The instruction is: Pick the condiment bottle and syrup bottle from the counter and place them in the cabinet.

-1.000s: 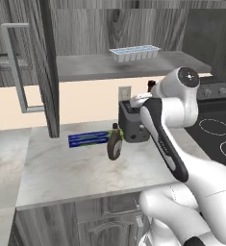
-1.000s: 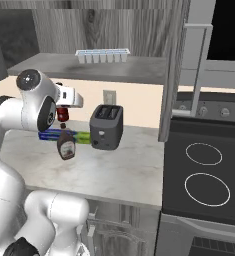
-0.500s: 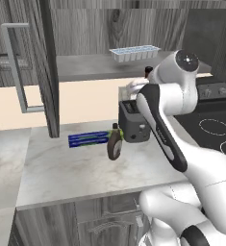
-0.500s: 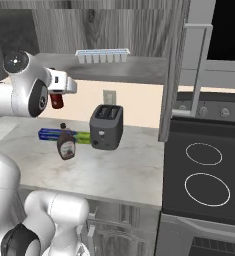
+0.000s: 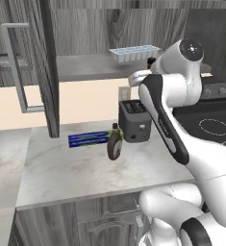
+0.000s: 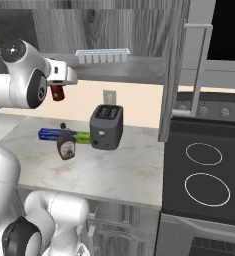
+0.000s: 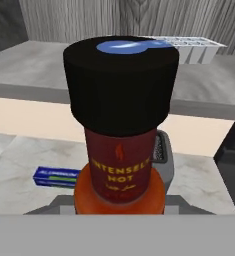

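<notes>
Left base view: the syrup bottle (image 5: pixel 115 145), round-bodied and dark brown, stands upright on the marbled counter (image 5: pixel 61 173) beside a boxy grey toaster (image 5: pixel 135 122). A ridged pale tray (image 5: pixel 133 52) rests on the cabinet (image 5: pixel 81 67) shelf.

Right base view: the gripper (image 6: pixel 59 85) is closed on the condiment bottle (image 6: pixel 57 92), which hangs below it, long axis vertical, above the counter and just under the shelf's edge.

Hand view: the bottle's glossy red body and broad black cap point toward the camera.
</notes>
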Controlling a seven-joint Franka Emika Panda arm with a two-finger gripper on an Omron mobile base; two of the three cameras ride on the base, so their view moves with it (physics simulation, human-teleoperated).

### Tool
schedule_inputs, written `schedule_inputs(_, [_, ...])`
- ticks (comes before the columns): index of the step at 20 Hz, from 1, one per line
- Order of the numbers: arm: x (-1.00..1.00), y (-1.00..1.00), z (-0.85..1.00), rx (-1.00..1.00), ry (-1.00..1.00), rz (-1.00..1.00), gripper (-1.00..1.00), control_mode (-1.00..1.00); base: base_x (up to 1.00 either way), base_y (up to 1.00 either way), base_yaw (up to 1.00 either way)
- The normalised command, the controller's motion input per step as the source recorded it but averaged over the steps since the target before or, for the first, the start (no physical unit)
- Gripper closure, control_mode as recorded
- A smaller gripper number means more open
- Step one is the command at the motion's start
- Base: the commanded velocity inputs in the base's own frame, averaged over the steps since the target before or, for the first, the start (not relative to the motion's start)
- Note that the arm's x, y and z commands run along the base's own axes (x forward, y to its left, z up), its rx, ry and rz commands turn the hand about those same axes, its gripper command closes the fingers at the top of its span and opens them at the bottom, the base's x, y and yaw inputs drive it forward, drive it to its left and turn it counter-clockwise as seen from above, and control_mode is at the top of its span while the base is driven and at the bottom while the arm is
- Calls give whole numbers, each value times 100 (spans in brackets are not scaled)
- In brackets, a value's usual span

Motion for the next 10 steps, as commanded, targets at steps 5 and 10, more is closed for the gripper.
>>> schedule_inputs(5, [3,-30,21,-3,-4,0,100,-100,0,0,0])
schedule_inputs(10, [17,-31,6,-1,-4,0,100,-100,0,0,0])
